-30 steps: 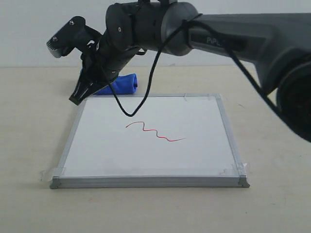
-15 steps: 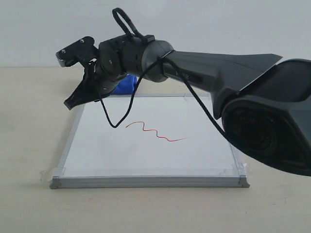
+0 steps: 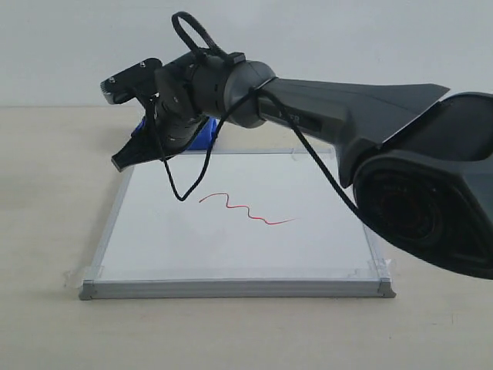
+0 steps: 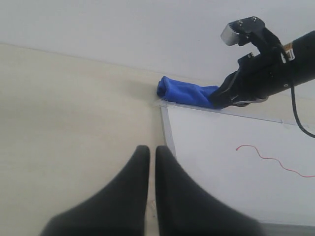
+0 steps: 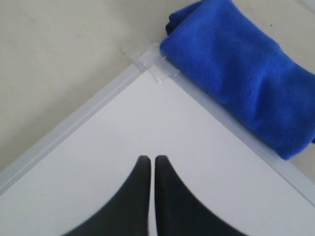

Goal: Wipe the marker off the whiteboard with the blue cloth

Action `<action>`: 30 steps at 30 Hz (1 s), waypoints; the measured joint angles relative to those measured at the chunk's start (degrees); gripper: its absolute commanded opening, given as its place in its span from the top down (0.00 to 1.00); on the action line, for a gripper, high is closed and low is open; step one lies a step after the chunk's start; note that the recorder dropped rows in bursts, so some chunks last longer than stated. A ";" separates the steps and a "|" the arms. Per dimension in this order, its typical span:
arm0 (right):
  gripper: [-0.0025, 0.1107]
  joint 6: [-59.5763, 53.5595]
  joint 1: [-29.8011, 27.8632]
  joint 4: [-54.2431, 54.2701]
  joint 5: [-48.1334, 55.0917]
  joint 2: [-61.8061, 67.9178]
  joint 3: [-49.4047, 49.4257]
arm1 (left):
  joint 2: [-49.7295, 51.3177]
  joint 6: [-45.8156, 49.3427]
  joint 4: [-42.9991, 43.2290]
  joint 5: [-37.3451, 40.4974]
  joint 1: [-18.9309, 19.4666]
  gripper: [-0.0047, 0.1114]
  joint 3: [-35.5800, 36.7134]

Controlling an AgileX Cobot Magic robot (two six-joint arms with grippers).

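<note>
Unless its pressed-together jaws part, the right gripper [image 5: 149, 158] may just shove the blue cloth [image 5: 241, 73] toward the far edge of the tabletop [image 3: 46, 200].

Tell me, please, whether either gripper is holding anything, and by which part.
Nothing is held. The right gripper is shut and empty over the whiteboard corner, short of the blue cloth; the left gripper is shut and empty too.

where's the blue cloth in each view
Exterior view: the blue cloth lies just past the whiteboard's far edge, mostly hidden behind the right arm.
Left wrist view: the cloth lies along the board's frame, at its corner.
Right wrist view: the cloth lies just outside the frame by the corner.
Shared landmark: the whiteboard corner beside the cloth.
</note>
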 measured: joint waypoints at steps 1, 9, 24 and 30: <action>0.98 -0.70 0.12 0.23 1.88 -0.51 0.00 | 0.00 0.00 0.00 0.00 0.00 0.92 0.00; 0.98 -6.51 1.85 2.18 16.79 -9.10 0.00 | 0.00 0.00 0.00 0.00 0.00 0.92 0.00; 0.98 -3.29 1.95 2.44 16.85 -37.13 27.83 | 0.00 0.00 0.00 0.00 0.00 0.92 0.00; 0.98 3.23 1.95 1.52 3.68 -57.77 50.75 | 0.00 0.00 0.00 0.00 0.00 0.92 0.00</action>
